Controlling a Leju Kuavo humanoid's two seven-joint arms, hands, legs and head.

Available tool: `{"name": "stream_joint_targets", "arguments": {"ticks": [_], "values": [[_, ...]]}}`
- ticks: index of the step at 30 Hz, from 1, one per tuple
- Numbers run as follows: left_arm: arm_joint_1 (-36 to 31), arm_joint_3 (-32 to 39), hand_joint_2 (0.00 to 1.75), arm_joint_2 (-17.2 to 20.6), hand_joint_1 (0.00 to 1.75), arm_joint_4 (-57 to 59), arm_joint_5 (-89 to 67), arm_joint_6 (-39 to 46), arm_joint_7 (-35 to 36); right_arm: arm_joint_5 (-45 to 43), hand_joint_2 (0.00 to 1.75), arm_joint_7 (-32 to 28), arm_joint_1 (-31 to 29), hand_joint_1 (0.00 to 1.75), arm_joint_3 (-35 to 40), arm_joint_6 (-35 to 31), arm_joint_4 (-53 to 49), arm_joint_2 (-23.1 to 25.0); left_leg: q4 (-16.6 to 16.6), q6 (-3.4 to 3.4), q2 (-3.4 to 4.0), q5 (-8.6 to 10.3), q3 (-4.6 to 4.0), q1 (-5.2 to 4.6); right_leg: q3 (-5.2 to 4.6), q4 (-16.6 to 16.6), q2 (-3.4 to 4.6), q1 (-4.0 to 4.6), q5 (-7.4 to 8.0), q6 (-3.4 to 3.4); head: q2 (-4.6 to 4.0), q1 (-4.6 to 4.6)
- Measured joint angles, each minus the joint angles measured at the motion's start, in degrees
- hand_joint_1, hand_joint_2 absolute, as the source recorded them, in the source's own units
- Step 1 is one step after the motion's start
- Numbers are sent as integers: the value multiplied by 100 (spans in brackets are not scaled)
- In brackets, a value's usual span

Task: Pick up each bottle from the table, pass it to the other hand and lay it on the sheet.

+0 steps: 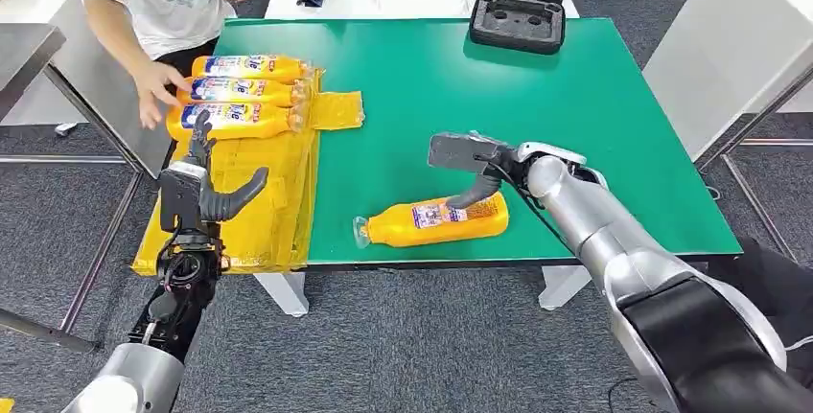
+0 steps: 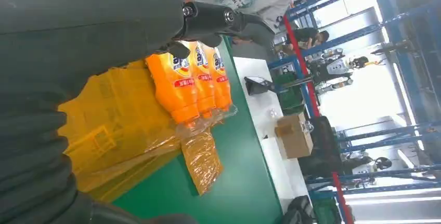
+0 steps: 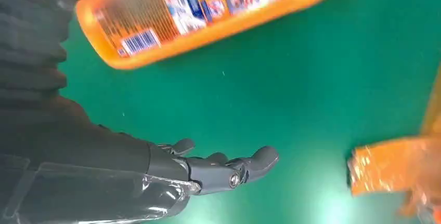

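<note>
An orange bottle (image 1: 436,221) with a clear cap lies on its side near the front edge of the green table (image 1: 451,78); in the right wrist view the same bottle (image 3: 208,11) is close by. My right hand (image 1: 470,169) hovers just above and behind it, fingers apart, holding nothing. Three orange bottles (image 1: 244,92) lie side by side on the yellow sheet (image 1: 259,202) at the table's left end. My left hand (image 1: 206,188) stands over the sheet's front part, fingers spread and empty. In the left wrist view the three bottles (image 2: 195,76) lie on the sheet (image 2: 119,141).
A person stands at the back left with a hand (image 1: 158,87) on the laid bottles. A black open case (image 1: 518,6) sits at the table's far edge. A grey bench (image 1: 86,58) is at the left, a white table (image 1: 729,39) at the right.
</note>
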Motion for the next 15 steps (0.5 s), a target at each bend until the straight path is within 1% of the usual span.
{"name": "stream_joint_targets", "arguments": {"ticks": [5, 8, 15], "values": [[-91, -81, 175, -2, 0, 153, -9, 96, 22, -50, 175, -55, 43, 0, 280, -35, 112, -22, 0, 0, 2, 0, 0, 0, -1, 0, 1, 0, 0, 0, 0, 0], [-102, -125, 175, -2, 0, 197, -9, 125, 61, -50, 175, -72, 56, 0, 407, 50, 157, -37, 0, 0, 1, 0, 0, 0, -1, 0, 1, 0, 0, 0, 0, 0], [-143, -157, 175, -2, 0, 312, -5, 120, 63, -50, 175, -31, 69, 0, 590, 134, 238, -59, 0, 0, 2, 0, 0, 0, -1, 0, 1, 0, 0, 0, 0, 0]]}}
